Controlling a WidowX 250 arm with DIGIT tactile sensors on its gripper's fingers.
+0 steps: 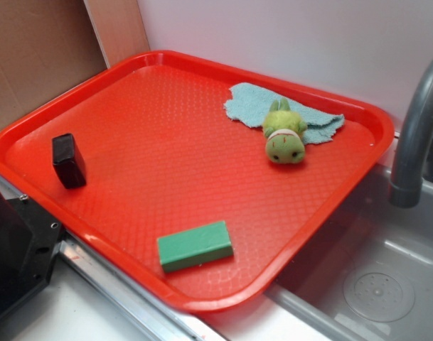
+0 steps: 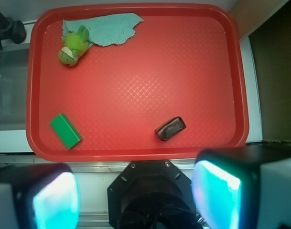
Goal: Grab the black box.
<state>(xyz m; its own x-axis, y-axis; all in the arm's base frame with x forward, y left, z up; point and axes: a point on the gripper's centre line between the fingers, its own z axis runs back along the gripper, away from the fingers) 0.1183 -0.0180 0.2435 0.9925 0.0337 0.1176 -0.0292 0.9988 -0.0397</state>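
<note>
Nearest the wrist camera, the gripper (image 2: 135, 200) fills the bottom edge: two pale fingers (image 2: 54, 202) glowing teal on their inner faces, spread wide apart with nothing between them, and the round black mount (image 2: 152, 195) in the gap. It hangs above the near rim of the tray, well clear of everything on it.

One red tray (image 2: 135, 76) with a diamond-textured floor holds four things. From left to right in the wrist view: one green plush toy (image 2: 72, 47) near the far left corner, one light blue cloth (image 2: 104, 27) whose edge the toy lies on, one green block (image 2: 65, 130) near the front left corner, and one black box (image 2: 170, 129) near the front edge, right of centre.

That black box is small, glossy and dark, a rectangular block with rounded edges, a little smaller than the green block. From above it lies at a slant, alone on bare tray floor, well apart from the other things. In the exterior view it (image 1: 68, 160) stands on end near the tray's left rim.

Beyond the tray sit one grey sink (image 1: 372, 277) with a drain and one grey tap (image 1: 415, 135), a white wall (image 1: 287, 35) and a brown board (image 1: 38, 50)
</note>
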